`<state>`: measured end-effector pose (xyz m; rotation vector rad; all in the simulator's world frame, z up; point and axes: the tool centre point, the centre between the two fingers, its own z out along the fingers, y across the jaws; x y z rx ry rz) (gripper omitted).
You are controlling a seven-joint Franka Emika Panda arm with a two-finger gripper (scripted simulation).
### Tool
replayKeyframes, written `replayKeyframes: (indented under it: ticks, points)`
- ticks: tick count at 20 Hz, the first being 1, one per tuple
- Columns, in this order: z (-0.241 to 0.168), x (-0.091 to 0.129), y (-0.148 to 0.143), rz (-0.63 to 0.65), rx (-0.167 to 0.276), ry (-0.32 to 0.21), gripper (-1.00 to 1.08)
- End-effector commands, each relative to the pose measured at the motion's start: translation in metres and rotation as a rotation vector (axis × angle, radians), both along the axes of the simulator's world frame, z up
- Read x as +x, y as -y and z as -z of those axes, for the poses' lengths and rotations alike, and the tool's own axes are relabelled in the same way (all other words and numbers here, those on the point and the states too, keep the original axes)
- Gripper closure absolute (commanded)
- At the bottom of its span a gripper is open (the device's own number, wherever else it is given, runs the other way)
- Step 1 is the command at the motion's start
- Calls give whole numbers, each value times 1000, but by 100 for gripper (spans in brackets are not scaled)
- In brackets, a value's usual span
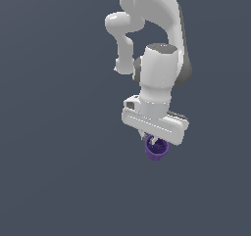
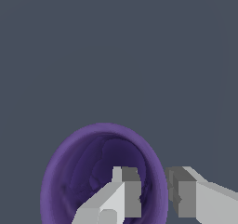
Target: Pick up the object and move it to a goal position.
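The object [image 1: 157,152] is a small dark purple cup with a hollow top, hanging just under the white hand in the exterior view. In the wrist view the object [image 2: 83,158] fills the lower part of the picture, its open mouth towards the camera. My gripper [image 2: 153,190] straddles the cup's rim: one finger [image 2: 125,195] is inside the hollow, while the other finger sits outside the wall. The jaws stand narrow, pinched on that wall. In the exterior view the gripper [image 1: 156,142] points down, and its fingertips are mostly hidden by the cup.
The arm's white links [image 1: 157,44] rise above the hand. Everything around is a plain dark grey-blue background [image 1: 49,132] with no other objects, edges or markers showing.
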<state>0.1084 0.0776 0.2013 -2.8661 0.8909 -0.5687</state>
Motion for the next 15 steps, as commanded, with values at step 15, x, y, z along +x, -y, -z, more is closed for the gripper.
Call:
replayKeyframes:
  ticks: [15]
  points:
    - [-22,21,-22,0,2,0,108]
